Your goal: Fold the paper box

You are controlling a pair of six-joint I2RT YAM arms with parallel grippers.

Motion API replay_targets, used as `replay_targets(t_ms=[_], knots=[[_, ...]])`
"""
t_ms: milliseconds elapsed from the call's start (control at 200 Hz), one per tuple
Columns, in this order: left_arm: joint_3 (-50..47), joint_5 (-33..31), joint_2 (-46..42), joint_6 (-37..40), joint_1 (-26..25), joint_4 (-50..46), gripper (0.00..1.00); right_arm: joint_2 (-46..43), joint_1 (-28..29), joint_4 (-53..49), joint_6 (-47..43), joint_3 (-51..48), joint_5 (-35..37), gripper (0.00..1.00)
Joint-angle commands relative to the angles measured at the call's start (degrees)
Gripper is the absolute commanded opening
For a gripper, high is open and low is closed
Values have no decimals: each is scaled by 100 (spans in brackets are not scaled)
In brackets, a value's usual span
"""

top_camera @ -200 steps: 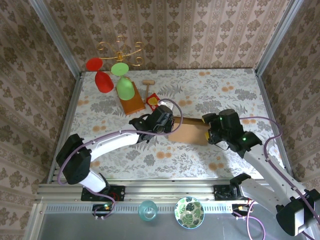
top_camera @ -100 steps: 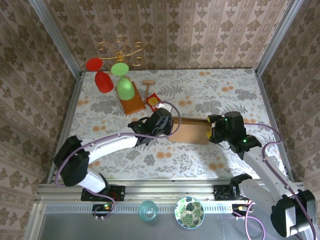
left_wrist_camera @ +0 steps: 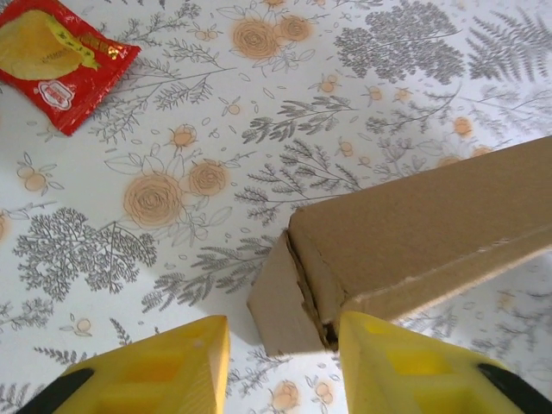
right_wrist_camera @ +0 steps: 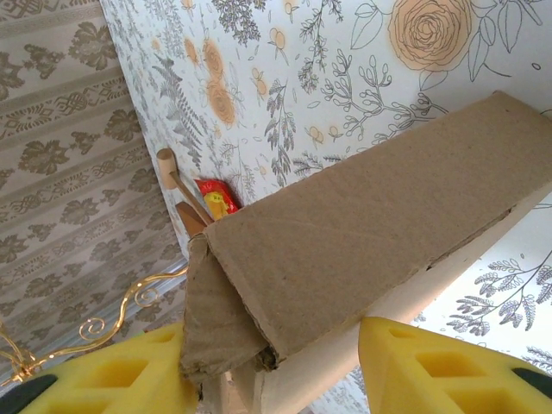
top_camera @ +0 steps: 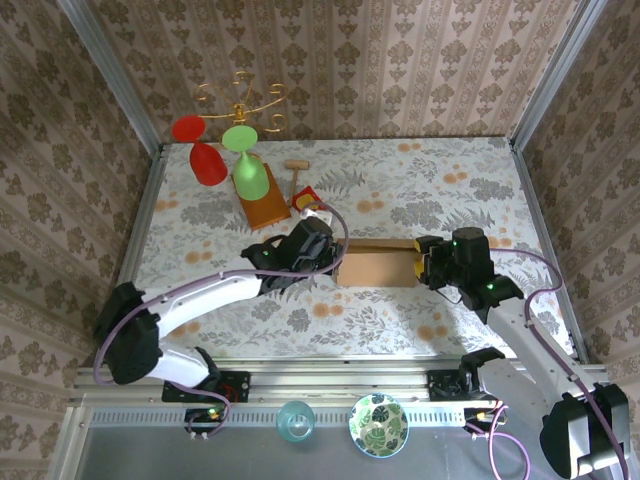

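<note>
Paper box: lies near the middle of the floral desk as a long, flat brown cardboard block, between both arms. Left tool: stands spread at the box's left end, one yellow finger right at the corner flap, the other clear of it. Right tool: straddles the right end, one pad against the loose end flap, the other beside the side wall; cannot tell whether pinching or merely bracketing. Farther back: red snack packet, wooden board carrying a green glass.
</note>
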Motion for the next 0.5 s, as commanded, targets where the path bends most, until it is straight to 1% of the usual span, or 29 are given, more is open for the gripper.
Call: replay_targets(t_ms=[0,140,260,355,495], knots=[[-34,663,-485,-599,259,-243,43,31,-38,-276,-139,-191,36,50],[-141,1410,-758,-1409,739,-20,45,68,-42,-249,-160,-212,-5,49],[-92,2033,-573,-1988,1105,220,45,59,-43,-314,-216,-184,-7,49],[5,2301,-302,-2113,1171,359,45,43,-47,-344,-214,-193,-25,49],[-93,2672,48,-2418,1198,870,46,30,-42,-356,-205,-202,-8,50]])
